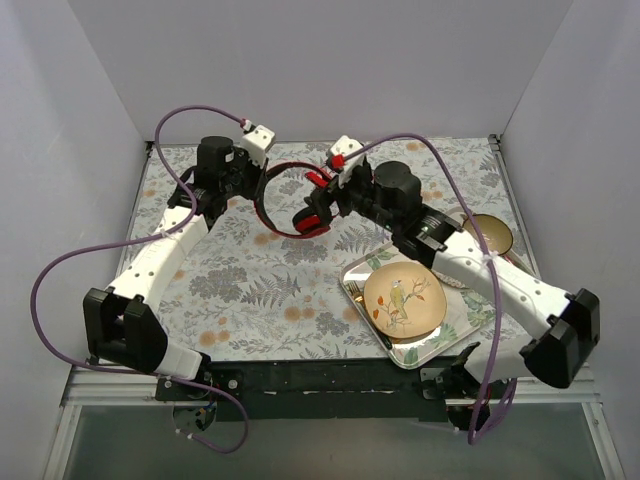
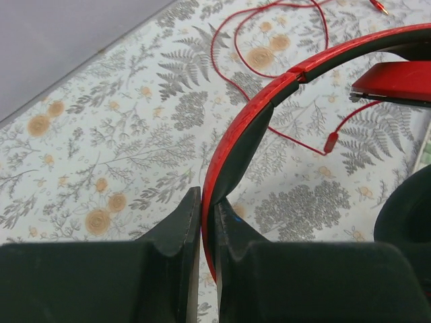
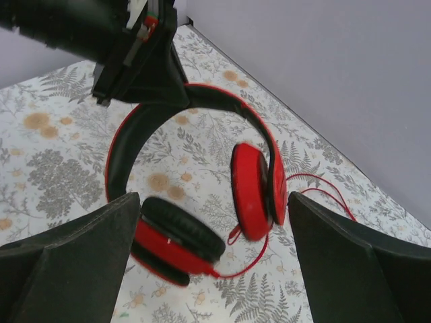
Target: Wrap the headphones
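Observation:
The red headphones (image 1: pixel 290 228) hang in the air over the back middle of the flowered table. My left gripper (image 1: pixel 252 188) is shut on the black-and-red headband (image 2: pixel 244 128), which runs between its fingers (image 2: pixel 182 229). In the right wrist view the left gripper (image 3: pixel 141 64) pinches the top of the headband (image 3: pixel 124 145). My right gripper (image 3: pixel 212 222) is open, its fingers (image 3: pixel 67 259) on either side of the two earcups (image 3: pixel 252 182), touching neither. The thin red cable (image 2: pixel 269 67) loops loose on the table beyond the headband and trails from the earcups (image 3: pixel 323 185).
A metal tray (image 1: pixel 360 268) holds a tan plate with a bird picture (image 1: pixel 402 301) at the front right. A brown dish (image 1: pixel 490 235) sits behind it. Grey walls close in the back and sides. Purple robot cables (image 1: pixel 60 270) arch over both arms.

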You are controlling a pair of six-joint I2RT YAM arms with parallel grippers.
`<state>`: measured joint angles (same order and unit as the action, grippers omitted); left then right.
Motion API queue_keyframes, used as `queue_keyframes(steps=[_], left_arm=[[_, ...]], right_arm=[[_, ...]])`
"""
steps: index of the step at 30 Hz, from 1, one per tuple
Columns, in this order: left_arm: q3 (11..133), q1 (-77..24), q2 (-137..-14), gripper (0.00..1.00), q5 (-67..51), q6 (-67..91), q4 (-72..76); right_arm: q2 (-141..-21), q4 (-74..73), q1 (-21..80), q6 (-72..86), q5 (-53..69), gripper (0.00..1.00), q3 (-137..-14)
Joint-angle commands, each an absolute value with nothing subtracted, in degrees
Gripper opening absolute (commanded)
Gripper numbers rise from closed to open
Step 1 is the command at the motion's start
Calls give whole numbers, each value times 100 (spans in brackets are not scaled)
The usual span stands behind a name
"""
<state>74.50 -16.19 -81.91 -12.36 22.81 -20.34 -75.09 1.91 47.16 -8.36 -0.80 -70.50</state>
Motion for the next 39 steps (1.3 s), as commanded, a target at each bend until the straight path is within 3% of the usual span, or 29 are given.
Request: queue_keyframes(steps=[1,13,16,17,21,24,26,27,33,39], left_arm=[[7453,-1854,-7998,0,-1143,2188,-2443],[7506,-1934,-7884,0,-1362,2197,-2804],[7480,-1934,-7875,0,-1459,2206,-2830],[7471,-1934,-7884,0,-1433,2206,-2821],[7199,-1934,-7971,0,-934,2136,-2498],[6865,-1934,-8059,21,-529,2066,-2207],[6671,-1934,-8086,34,-483,2048,-2136],[6619,-1934,-8103,36,-466,2048,-2110],[6399,-1934,-8139,38,-229,1969,-2092],[6363,-1934,-8253,51,-448,1977,-2329]], right_arm=[[-8234,54,4746,-1160,-894,98,-7733],[-9535,-782,4755,-1002,-1615,96,-8366],[-9720,-940,4755,-976,-1749,77,-8455],[-9703,-932,4755,-958,-1740,61,-8438],[-9563,-712,4755,-949,-1626,24,-8236],[-9457,-624,4755,-949,-1547,2,-8139],[-9387,-536,4755,-958,-1538,1,-8069],[-9369,-527,4755,-967,-1555,1,-8034],[-9325,-475,4764,-1037,-1679,1,-8086],[-9369,-457,4746,-941,-1863,1,-8253]])
